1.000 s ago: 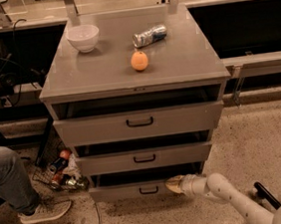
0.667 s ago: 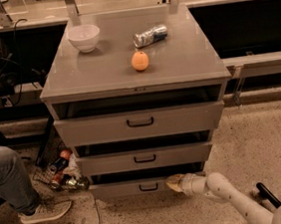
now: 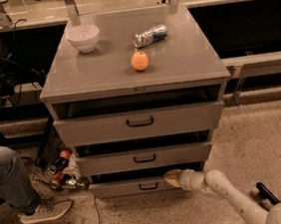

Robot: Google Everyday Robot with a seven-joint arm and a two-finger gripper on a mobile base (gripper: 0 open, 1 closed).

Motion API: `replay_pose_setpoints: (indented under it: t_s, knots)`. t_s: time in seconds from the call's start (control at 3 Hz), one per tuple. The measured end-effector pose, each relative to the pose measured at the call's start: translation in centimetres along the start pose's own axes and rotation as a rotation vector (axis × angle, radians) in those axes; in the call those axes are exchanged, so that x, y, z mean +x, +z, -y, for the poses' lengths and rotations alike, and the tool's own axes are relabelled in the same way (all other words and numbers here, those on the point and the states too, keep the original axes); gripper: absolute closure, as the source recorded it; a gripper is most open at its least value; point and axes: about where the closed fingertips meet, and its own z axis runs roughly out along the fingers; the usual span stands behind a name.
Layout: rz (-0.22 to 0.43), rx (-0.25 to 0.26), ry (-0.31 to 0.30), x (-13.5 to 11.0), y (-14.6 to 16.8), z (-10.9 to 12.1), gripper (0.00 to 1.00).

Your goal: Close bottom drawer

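Gripper [image 3: 173, 178] of the white arm [image 3: 224, 189], clenched to 1 tan tip and grasping nothing, touches the right end of the bottom drawer [image 3: 113, 189], which juts slightly from the grey cabinet [image 3: 102, 80]. Its black handle [image 3: 148, 185] sits just left of the gripper, with 2 drawers above.

No readable text anywhere, not even on the can [image 3: 150, 35] (label illegible) — claw [image 3: 171, 179] at the bottom drawer [image 3: 123, 188].
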Motion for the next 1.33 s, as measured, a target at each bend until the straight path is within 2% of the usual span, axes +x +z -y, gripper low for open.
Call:
replay_pose_setpoints:
  t_s: [0.33, 0.67, 1.0, 1.33]
  knots:
    - [-0.016, 0.007, 0.005, 0.5, -1.2, -1.0, 1.0]
    - [-0.051, 0.058, 0.019, 1.4, -6.3, -2.6, 1.0]
    - [-0.094, 0.078, 0.08, 3.9, -9.6, -5.2, 1.0]
    - [-0.127, 0.091, 0.127, 6.0, -9.9, -5.4, 1.0]
